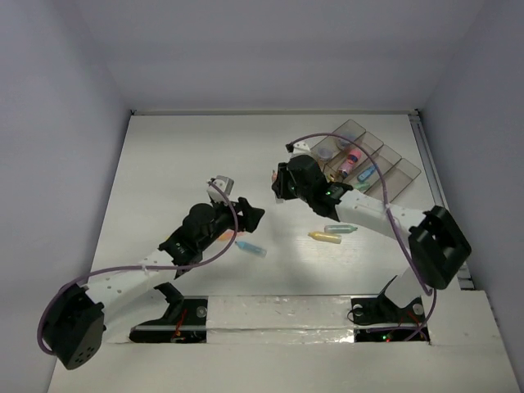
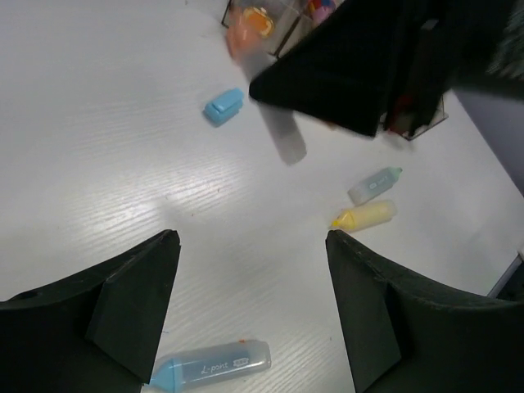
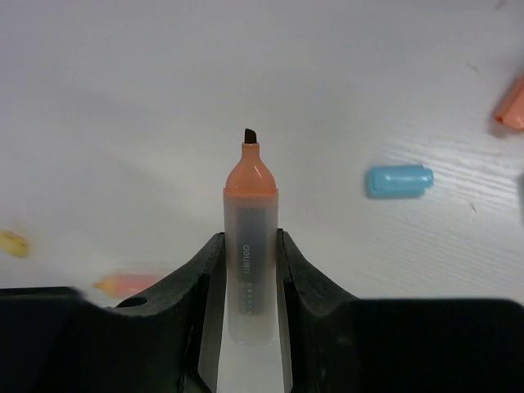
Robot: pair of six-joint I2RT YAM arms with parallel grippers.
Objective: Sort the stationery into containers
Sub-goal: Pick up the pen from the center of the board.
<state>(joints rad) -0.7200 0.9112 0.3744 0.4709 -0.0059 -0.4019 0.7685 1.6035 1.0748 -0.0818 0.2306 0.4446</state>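
Note:
My right gripper (image 3: 249, 246) is shut on an uncapped orange marker (image 3: 250, 192), tip pointing away, held above the table; it sits left of the tray in the top view (image 1: 277, 182). My left gripper (image 2: 250, 237) is open and empty, above a blue marker (image 2: 214, 364) that also shows in the top view (image 1: 250, 248), just below that gripper (image 1: 252, 214). A yellow marker (image 1: 323, 237) and a pale green marker (image 1: 342, 229) lie side by side mid-table. The smoky divided tray (image 1: 399, 168) at the far right holds a pink marker (image 1: 352, 158) and others.
A loose blue cap (image 3: 398, 180) lies on the table beyond the held marker, and an orange cap (image 3: 512, 106) shows at the right edge. A blurred orange item (image 3: 127, 284) lies left of my right gripper. The right arm (image 2: 368, 65) crosses the left wrist view.

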